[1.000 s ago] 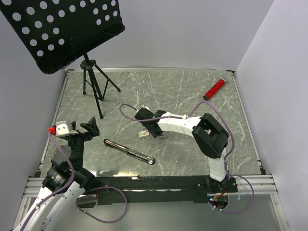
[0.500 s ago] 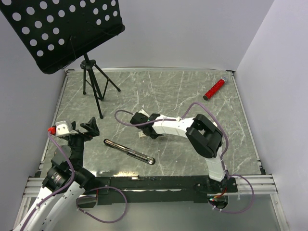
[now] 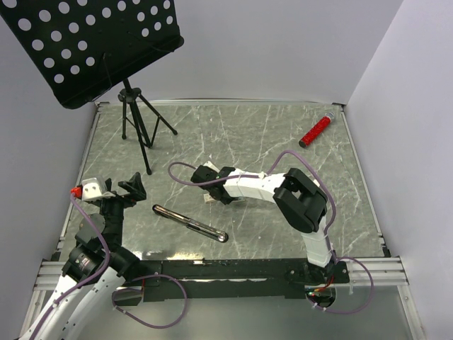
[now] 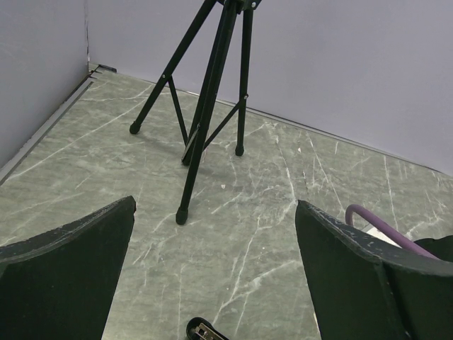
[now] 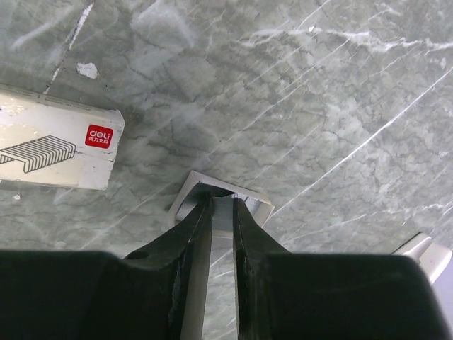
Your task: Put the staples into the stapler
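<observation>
The step in hand appears to be picking up the staples. The right gripper (image 5: pixel 221 205) is reached out to the left over the middle of the table (image 3: pixel 283 227), pointing down. Its two fingers are drawn close together on the near edge of the small grey tray (image 5: pixel 253 201), with a pale strip showing in the narrow gap between them. The tray looks pinched but rests flat on the table, so the lift has not begun. The cardboard staple box (image 5: pixel 56 147) lies just to the left of the tray, apart from it, with its printed side up.

The stapler (image 3: pixel 190 222) lies on the table nearer the arms and a little to the left, close to the box and tray. It is a slim bar set at a slant, and neither gripper touches it.

The left gripper (image 4: pixel 214 205) hovers at the left side with its fingers spread wide and nothing between them. It faces the feet of the music stand (image 4: pixel 212 106).

Judging from this, the next move is to lift the staples out of the tray and carry them to the stapler's rail. That calls for a firm pinch and careful lining up, since they are small and thin.
</observation>
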Motion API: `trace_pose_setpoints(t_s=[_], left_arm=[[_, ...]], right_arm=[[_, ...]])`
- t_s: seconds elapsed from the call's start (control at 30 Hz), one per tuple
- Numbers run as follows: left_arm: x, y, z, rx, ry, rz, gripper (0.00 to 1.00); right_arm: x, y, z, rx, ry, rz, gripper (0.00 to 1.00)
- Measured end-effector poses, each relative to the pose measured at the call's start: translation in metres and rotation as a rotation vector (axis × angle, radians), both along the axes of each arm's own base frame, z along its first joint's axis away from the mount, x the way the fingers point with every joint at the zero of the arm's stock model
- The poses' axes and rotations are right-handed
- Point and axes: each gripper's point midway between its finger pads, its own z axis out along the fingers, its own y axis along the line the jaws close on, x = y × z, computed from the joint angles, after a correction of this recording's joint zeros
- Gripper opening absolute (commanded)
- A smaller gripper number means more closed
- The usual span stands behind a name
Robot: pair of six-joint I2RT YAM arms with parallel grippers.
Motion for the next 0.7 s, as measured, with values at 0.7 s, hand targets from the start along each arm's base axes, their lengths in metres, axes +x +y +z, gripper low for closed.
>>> trace_pose_setpoints(t_s=[0.7], left_arm=[[0.000,-0.002,0.000,0.000,-0.001,-0.009,0.99]], right_arm=[[-0.013,0.026,0.051,0.235,0.022,0.068,0.20]])
